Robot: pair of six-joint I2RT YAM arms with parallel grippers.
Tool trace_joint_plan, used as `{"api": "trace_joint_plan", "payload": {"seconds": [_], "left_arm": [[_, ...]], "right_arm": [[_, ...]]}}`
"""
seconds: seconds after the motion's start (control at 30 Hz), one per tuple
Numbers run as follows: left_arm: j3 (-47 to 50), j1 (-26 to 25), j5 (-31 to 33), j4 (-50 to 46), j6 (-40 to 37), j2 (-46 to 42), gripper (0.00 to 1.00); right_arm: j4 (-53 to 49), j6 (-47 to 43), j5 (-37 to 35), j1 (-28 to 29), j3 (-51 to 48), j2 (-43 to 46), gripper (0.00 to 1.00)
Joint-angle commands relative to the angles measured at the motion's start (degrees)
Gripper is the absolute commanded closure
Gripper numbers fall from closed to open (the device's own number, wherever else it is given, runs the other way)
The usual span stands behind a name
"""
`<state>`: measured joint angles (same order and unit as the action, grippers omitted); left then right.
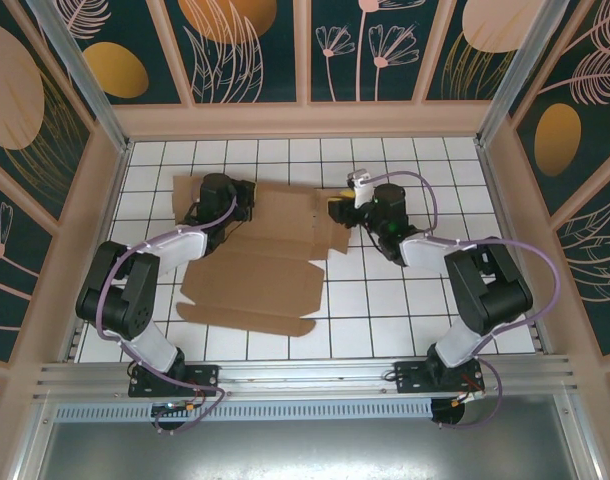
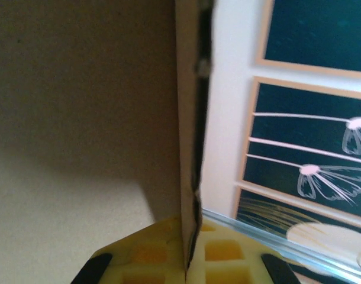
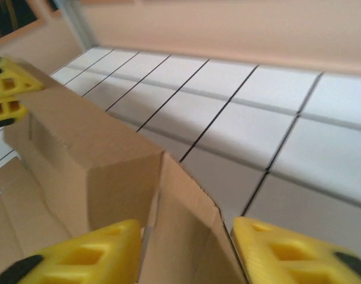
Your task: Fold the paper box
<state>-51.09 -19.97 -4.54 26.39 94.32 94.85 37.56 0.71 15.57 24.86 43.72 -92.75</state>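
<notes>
Bare tiled table (image 1: 415, 300) right of the paper box (image 1: 255, 275); frame walls (image 1: 315, 118) close on three sides.

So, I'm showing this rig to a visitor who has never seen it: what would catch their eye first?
The wide brown paper box, lying mostly flat on the white gridded table, at the centre of the overhead view. Then its far edge, where the left gripper pinches a raised flap and the right gripper straddles another, jaws apart.

My bench (image 1: 405, 300) is white, ruled into squares by thin dark lines. A peach-coloured ledge (image 1: 305, 120) borders it, under dark teal wall panels (image 1: 385, 50) painted with pale flowers and orange ovals. An aluminium rail (image 1: 305, 375) crosses the near edge.
</notes>
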Motion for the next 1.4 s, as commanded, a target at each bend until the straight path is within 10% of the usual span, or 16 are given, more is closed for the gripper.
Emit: {"api": "trace_joint_plan", "payload": {"seconds": [0.0,0.13,0.33,0.47,0.63,1.37], "left_arm": [[-1.5,0.1,-1.7,7.3,-3.4,-1.9,1.0],[-0.3,0.2,-2.1,13.9,-3.7,-1.0,1.0],[0.1,0.2,-3.7,18.4,-3.3,1.1,1.0],[0.3,0.1,-3.8,19.3,-3.6,2.0,1.0],[1.3,0.2,-5.3,21.5,-3.6,3.0,1.0],[7.6,0.2,-0.7,21.4,-10.4,2.4,1.0]], "right_arm": [[6.8,-3.9,-11.1,1.9,-2.0,7.1,0.49],[5.8,-8.4,-19.7,5.9,-3.2,13.2,0.49],[-5.8,-14.2,-18.1,17.6,-2.2,16.3,0.79],[-14.2,-11.9,-16.7,25.8,-0.5,10.7,0.99],[-15.7,-6.4,-16.8,31.8,1.4,-1.6,1.0],[-18.8,5.6,-7.7,24.3,3.7,-11.3,1.0]]}}
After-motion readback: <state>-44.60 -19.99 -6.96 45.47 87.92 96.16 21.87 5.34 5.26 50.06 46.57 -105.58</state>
